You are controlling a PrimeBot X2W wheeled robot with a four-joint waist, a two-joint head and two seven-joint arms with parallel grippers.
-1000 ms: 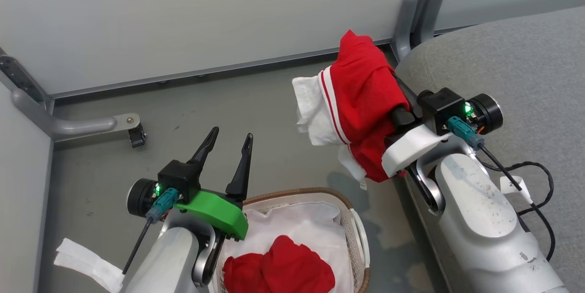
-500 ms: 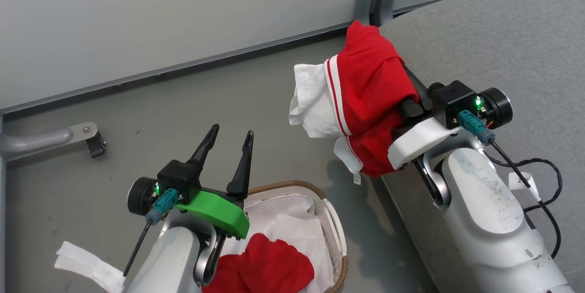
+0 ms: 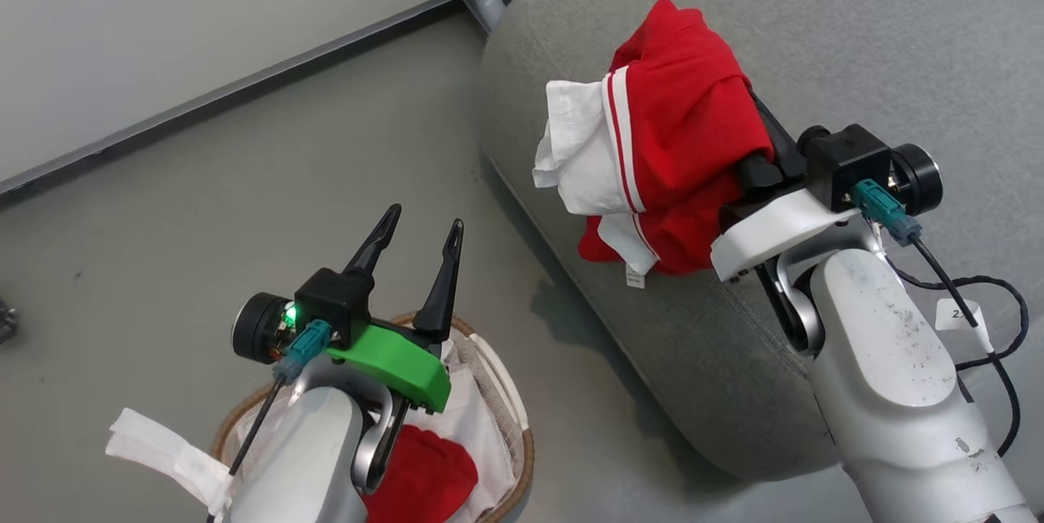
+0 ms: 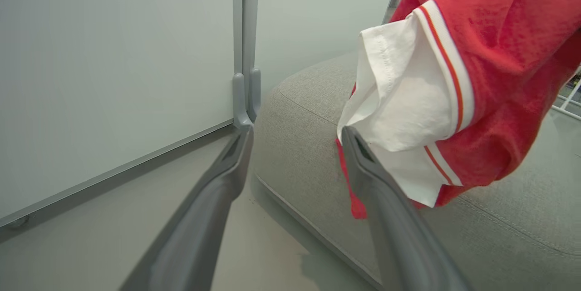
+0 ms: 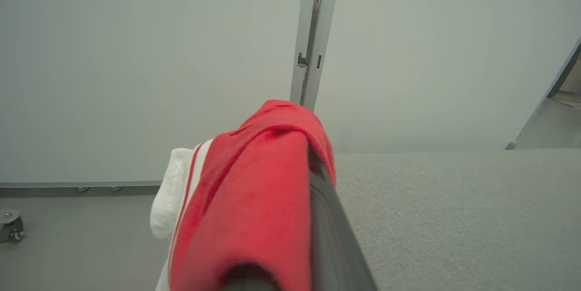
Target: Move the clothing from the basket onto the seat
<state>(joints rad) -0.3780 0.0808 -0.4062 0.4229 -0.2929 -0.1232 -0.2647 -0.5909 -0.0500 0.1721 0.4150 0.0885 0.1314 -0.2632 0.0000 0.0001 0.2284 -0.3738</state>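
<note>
Far left: grey floor point(image 3: 245, 205) and pale wall panel point(image 3: 163, 17), meeting at a dark skirting line.

Left gripper point(image 3: 426, 217): raised over the floor, fingers apart, nothing between them. Its wrist view looks through the gap at the panel post point(image 4: 245, 32) and the seat's corner.

Basket point(image 3: 522, 449): on the floor at bottom left, largely covered by the left forearm. Brown rim and white liner point(image 3: 473, 417) visible. Plain red garment point(image 3: 424, 478) lies bunched inside, on the liner.

Seat point(image 3: 856, 33): fills the right half of the head view, with a rounded edge and seam along its near side. It stands apart from the basket, with bare floor between them.

Striped garment point(image 3: 685, 139): red, with white cuff and stripes turned toward the left. It is draped over the right gripper and hangs above the seat's left front edge. A small tag dangles below. Cannot tell whether the lowest fold touches the cushion.

Right gripper point(image 5: 320, 182): over the seat, fingers together, clamped on the striped garment, which wraps and hides most of them. One dark finger shows along the cloth in its wrist view.
</note>
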